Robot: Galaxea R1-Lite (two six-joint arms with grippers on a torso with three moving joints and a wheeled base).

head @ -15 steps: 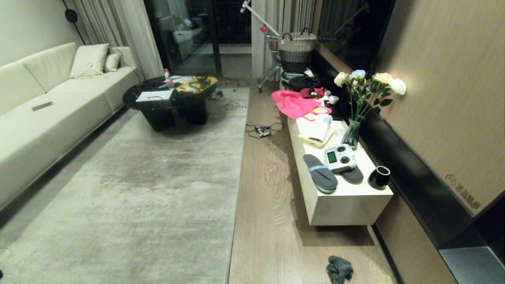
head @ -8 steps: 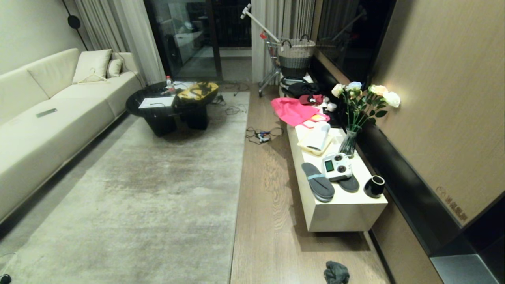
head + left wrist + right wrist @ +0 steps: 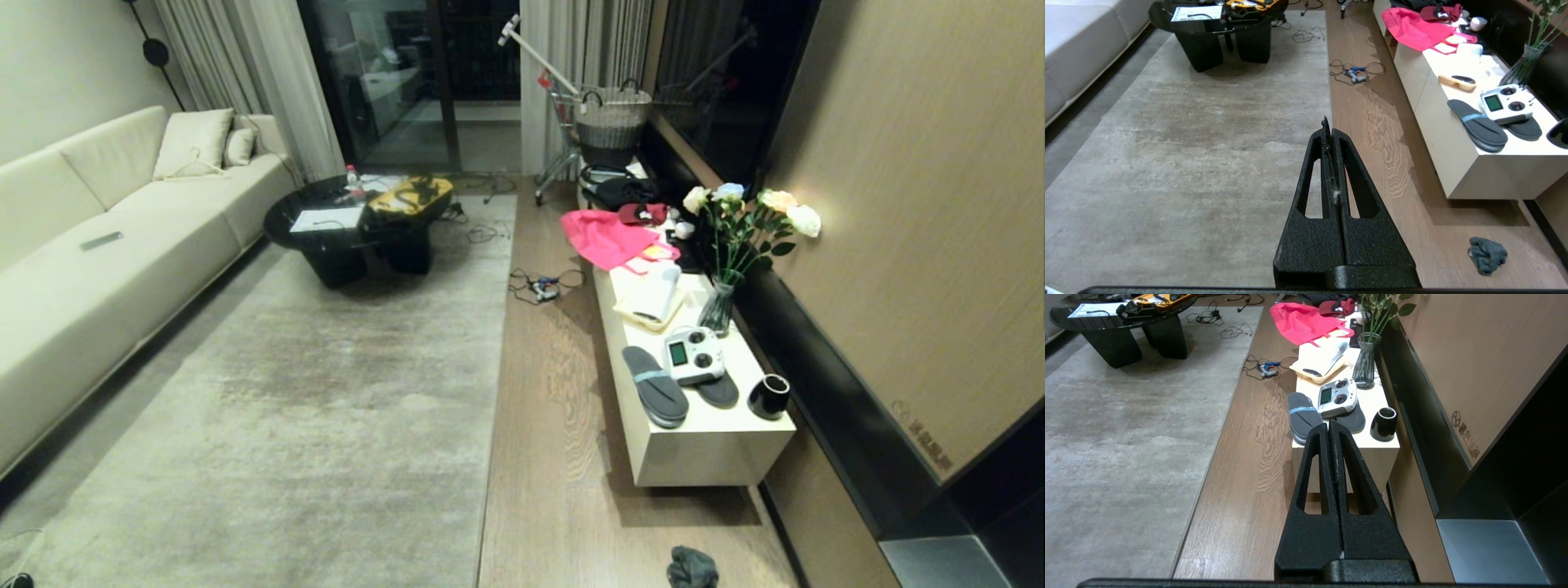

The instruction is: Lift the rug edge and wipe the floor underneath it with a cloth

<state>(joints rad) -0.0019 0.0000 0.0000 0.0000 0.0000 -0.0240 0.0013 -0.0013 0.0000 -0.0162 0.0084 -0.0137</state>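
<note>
A pale sofa [image 3: 98,269] lines the left wall, with the big grey-beige rug beside it; the rug edge [image 3: 496,392] runs straight up the room, lying flat on the floor [image 3: 555,425] of wood-grain planks. Right of that strip, a white desk [image 3: 702,449] carries dark slippers [image 3: 655,397]. The cloth [image 3: 692,568] lies crumpled on the floor in front of the desk. The left tool [image 3: 1329,130] and right tool [image 3: 1328,426] are both clenched shut, empty, held high above the floor.

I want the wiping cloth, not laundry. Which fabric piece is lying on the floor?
The small dark teal-grey cloth, crumpled on the wood floor near the white cabinet's end. The pink fabric lies on the cabinet.
</note>
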